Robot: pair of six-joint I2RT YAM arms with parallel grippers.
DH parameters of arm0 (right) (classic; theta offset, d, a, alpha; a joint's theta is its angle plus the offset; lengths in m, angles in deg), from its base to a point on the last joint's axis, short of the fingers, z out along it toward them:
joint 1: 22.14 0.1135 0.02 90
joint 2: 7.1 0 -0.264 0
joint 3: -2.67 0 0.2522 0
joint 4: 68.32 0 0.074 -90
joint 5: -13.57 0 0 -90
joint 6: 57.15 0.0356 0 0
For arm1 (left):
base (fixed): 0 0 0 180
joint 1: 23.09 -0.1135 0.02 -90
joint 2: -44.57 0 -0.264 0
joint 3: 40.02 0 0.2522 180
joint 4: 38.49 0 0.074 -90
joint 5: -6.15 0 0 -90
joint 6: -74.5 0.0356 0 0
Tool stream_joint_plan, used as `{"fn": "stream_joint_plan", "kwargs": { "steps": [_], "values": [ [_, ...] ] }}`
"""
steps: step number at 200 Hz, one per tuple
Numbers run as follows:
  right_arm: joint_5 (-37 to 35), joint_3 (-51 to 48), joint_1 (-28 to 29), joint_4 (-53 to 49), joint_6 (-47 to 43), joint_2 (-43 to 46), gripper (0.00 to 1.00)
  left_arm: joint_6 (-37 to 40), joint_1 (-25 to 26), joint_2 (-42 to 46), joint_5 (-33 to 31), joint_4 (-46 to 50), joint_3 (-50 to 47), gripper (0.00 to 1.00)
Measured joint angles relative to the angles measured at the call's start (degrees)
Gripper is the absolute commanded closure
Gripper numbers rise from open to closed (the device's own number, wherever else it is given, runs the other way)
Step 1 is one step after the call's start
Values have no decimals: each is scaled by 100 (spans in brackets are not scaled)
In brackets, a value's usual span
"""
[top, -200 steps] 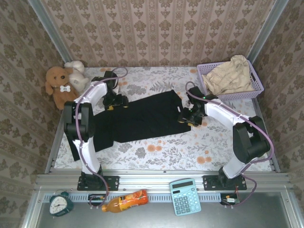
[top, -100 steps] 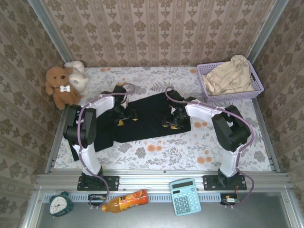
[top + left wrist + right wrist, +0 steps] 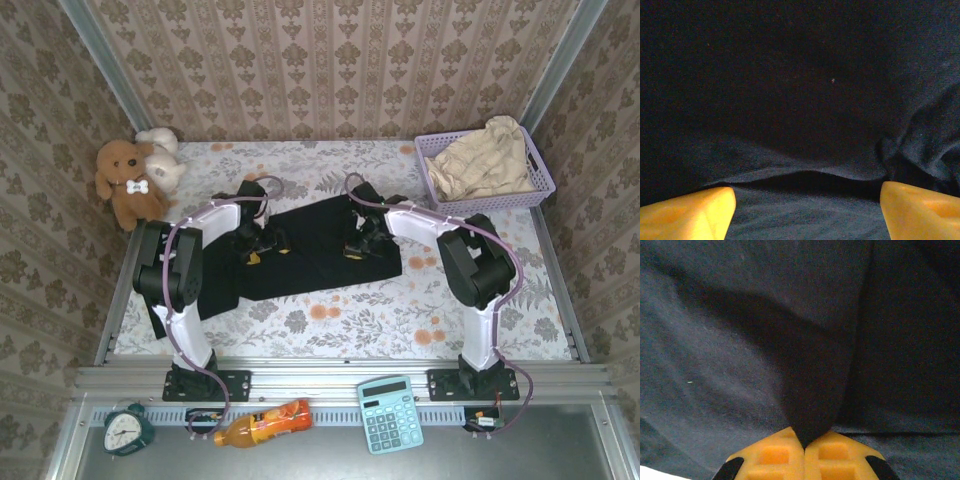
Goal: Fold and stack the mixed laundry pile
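Starting at the near rail: an alarm clock on the left, an orange bottle lying on its side beside it, and a pale blue calculator further right. Just behind them the two arm bases are bolted down.

On to the flowered worktop. The black garment lies spread across the middle, running from the left edge, where a part lies flat just inside it, up towards the centre right. Both arms reach in over it.

The left tool sits low over the left half of the cloth. From its wrist camera the left tool is spread wide, with one orange fingertip at each bottom corner and a soft ridge of the black garment running between them.

The right tool is down on the right half. Up close, the right tool has its orange pads pressed together, pinching a raised fold of the black garment right at the tips.

Far right, the lavender basket holds the beige garment, crumpled and heaped above the rim.

Far left corner: a brown plush toy sits against a cream plush toy, both by the patterned wall.
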Motion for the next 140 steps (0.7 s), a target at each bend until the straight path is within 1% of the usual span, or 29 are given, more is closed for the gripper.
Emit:
{"fn": "stream_joint_plan", "kwargs": {
  "steps": [31,35,44,52,63,76,83,93,116,140],
  "values": [
    [-17,101,-389,-131,-61,415,100,17,7,-22,-50,7,4,20],
    [-17,127,-452,-131,-66,444,96,17,7,-24,-50,11,7,20],
    [-17,177,-570,-125,-68,450,82,20,7,-24,-52,15,13,20],
    [-22,192,-651,-105,-96,420,75,22,20,-24,-55,22,20,20],
    [-46,210,-748,-109,-127,343,62,22,26,-24,-70,37,33,20],
    [-70,273,-800,-149,-186,181,50,22,37,-24,-92,57,50,20],
    [-98,295,-800,-153,-197,109,45,24,37,-26,-94,74,66,20],
    [-155,297,-789,-184,-238,79,44,24,44,-26,-94,96,83,20],
    [-264,302,-708,-334,-330,166,46,22,76,-28,-114,140,129,19],
    [-337,243,-426,-407,-367,509,47,7,79,-28,-96,210,203,18]
  ]
}}
